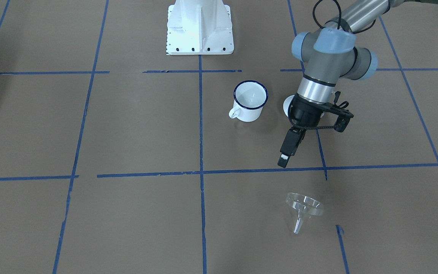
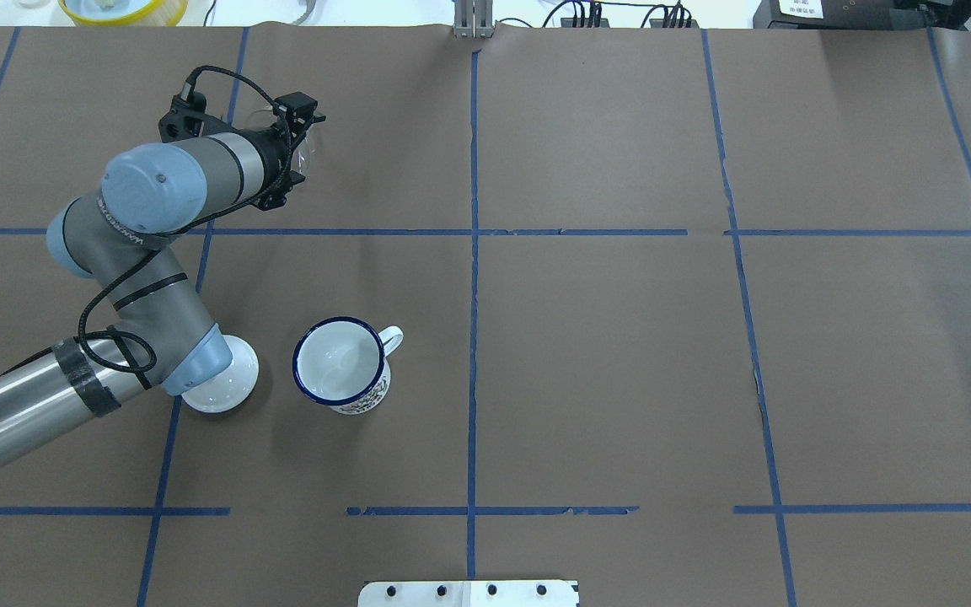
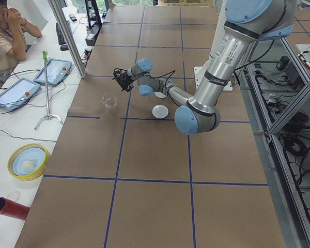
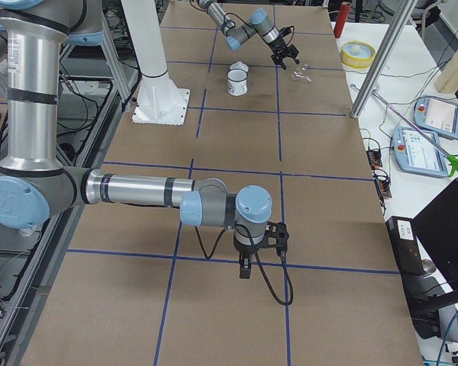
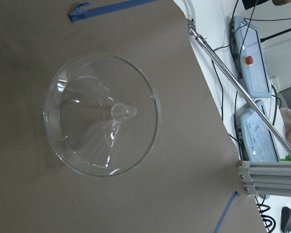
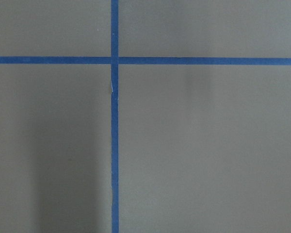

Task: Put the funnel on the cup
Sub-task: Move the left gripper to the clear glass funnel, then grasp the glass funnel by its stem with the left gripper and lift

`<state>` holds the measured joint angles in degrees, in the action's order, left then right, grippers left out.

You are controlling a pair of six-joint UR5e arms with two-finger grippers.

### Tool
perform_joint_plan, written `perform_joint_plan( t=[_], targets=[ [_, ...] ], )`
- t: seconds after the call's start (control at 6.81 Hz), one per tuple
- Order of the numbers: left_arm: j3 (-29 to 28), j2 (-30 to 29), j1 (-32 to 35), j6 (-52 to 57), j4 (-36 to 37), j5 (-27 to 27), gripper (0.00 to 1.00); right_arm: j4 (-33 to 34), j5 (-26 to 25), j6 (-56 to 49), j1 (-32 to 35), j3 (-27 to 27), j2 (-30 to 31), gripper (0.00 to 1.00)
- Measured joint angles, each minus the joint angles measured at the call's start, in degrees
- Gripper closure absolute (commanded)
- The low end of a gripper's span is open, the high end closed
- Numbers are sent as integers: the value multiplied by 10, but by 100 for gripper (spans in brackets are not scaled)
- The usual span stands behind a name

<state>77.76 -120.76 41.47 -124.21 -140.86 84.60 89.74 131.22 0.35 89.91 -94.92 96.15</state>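
Note:
The clear funnel (image 1: pixel 304 207) lies tipped on its side on the brown paper near the table's far edge. It fills the left wrist view (image 5: pixel 102 114). My left gripper (image 1: pixel 285 154) hangs above the table between cup and funnel, short of the funnel, and looks open and empty. The white cup (image 1: pixel 250 99) with the dark blue rim stands upright and empty, also in the overhead view (image 2: pixel 340 364). My right gripper (image 4: pixel 244 271) shows only in the exterior right view, low over bare paper far from both; it is open.
A round white lid (image 2: pixel 220 384) lies beside the cup, partly under my left arm's elbow. The robot's white base (image 1: pixel 200 28) stands behind the cup. Blue tape lines cross the paper. Beyond the table edge near the funnel are a metal post (image 5: pixel 233 82) and teach pendants.

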Motion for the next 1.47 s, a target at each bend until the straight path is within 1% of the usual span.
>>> perform_joint_plan(
  t=[0.15,0.29,0.44,0.59,0.73,0.88,1.03,1.47],
  targets=[
    [-19,-1,10,6,-7,-1,0,0,0,0,0,0,0,0],
    [-39,-1,22,10,-20,-1,3,0,0,0,0,0,0,0],
    [-60,-2,30,21,-42,-1,8,0,0,0,0,0,0,0],
    [-76,-4,33,35,-59,-1,14,0,0,0,0,0,0,0],
    [-86,-10,33,41,-67,-1,33,0,0,0,0,0,0,0],
    [-95,-19,33,43,-69,-1,77,0,0,0,0,0,0,0],
    [-99,-25,34,43,-69,-1,100,0,0,0,0,0,0,0],
    [-99,-28,38,44,-71,0,100,0,0,0,0,0,0,0]
  ],
)
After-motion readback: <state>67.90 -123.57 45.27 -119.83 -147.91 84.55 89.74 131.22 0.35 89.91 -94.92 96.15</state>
